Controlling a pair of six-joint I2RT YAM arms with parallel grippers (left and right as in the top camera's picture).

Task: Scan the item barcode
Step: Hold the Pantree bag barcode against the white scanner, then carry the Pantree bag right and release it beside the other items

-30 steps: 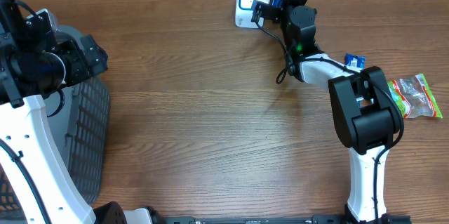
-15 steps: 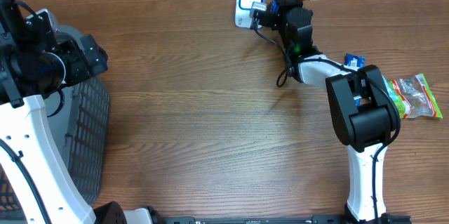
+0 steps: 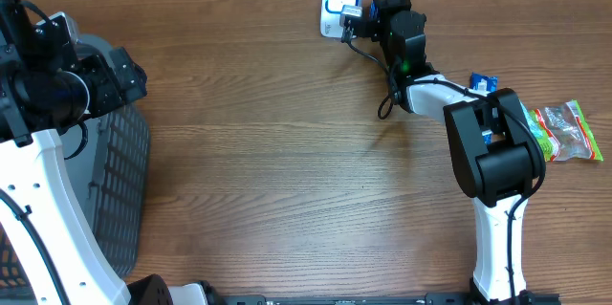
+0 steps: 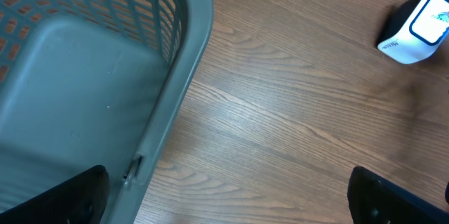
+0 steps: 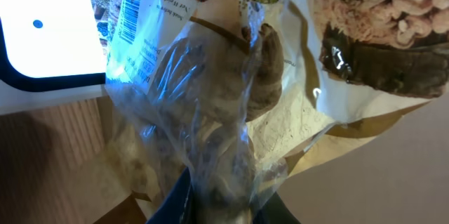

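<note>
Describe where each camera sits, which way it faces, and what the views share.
Overhead: above the table, looking straight down; left arm, right arm, basket, scanner show.
Left wrist: above the basket's rim, looking down toward the scanner; its dark fingers at bottom corners.
Right wrist: pressed close to the snack bag it grips; fingers mostly hidden.
Shared: the scanner appears in all three.

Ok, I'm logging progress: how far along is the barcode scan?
Done: the right gripper is shut on the snack bag. In hand: the bag's barcode is held up at the edge of the scanner window. Left: whether it has read doesn't show, and the bag is not yet set down.
</note>
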